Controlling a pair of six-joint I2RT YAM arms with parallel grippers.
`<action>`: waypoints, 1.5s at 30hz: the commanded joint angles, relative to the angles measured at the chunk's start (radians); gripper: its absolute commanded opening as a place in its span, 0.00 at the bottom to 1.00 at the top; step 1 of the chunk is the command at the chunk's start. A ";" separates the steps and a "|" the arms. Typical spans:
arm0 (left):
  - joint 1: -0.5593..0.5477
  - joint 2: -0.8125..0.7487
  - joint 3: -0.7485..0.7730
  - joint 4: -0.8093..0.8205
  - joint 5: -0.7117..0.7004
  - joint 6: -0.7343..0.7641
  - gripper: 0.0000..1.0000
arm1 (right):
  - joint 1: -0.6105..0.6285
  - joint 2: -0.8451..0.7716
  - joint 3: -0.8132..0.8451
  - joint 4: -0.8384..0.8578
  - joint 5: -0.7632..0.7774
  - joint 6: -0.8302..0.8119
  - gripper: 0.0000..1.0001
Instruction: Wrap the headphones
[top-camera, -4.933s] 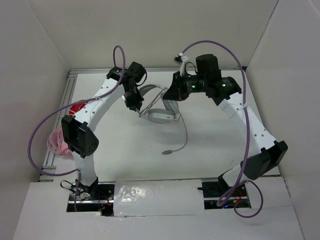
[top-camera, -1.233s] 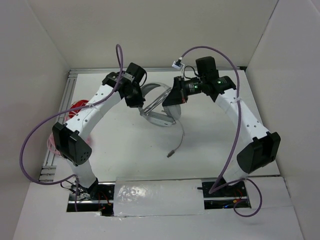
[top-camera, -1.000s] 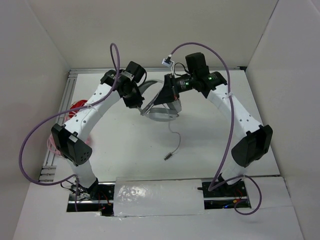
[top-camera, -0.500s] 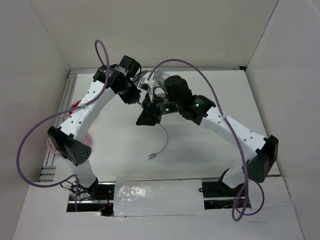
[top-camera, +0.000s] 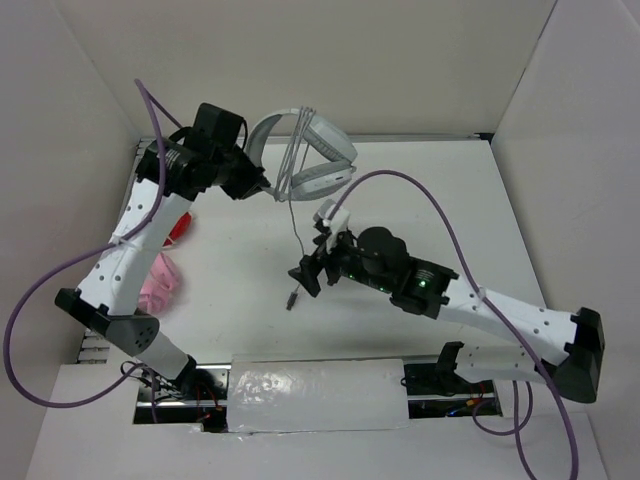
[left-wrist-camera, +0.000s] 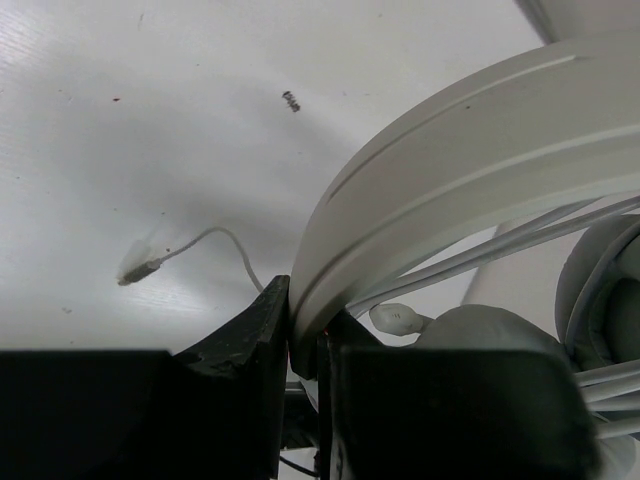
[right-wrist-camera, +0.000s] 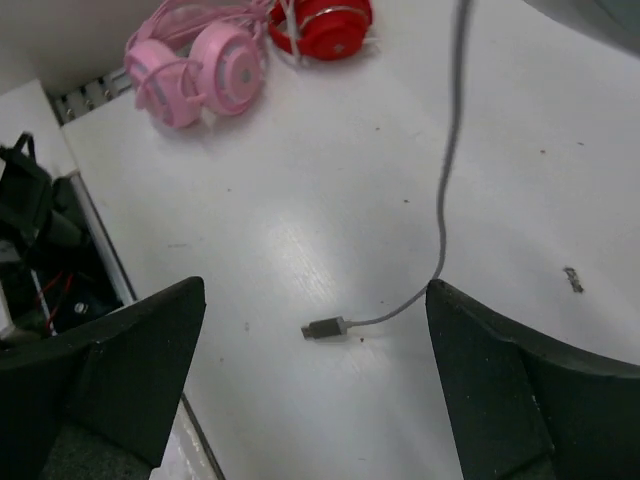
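left gripper (left-wrist-camera: 305, 335) pinched tight on headphones (left-wrist-camera: 450, 190) headband (held aloft); right gripper (right-wrist-camera: 312, 300) spread wide, empty, above cable (right-wrist-camera: 445, 190).

Headphones (top-camera: 310, 160) rear centre in left tool (top-camera: 262, 185); cable (top-camera: 297, 235) hangs to table (top-camera: 420, 210); right tool (top-camera: 305, 275) near plug (top-camera: 290, 298).

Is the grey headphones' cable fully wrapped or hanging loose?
Partly wrapped: a few strands cross the headband, but the cable's tail hangs loose, plug on the table.
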 joint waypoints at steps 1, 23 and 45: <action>0.019 -0.065 0.002 0.154 0.091 0.012 0.00 | 0.003 -0.108 -0.089 0.154 0.203 0.050 0.99; 0.026 -0.196 0.064 0.300 0.266 0.096 0.00 | -0.180 0.335 -0.284 0.733 -0.022 0.013 1.00; 0.032 -0.342 -0.220 0.436 0.522 0.285 0.00 | -0.529 0.312 -0.185 0.463 -0.059 0.034 0.00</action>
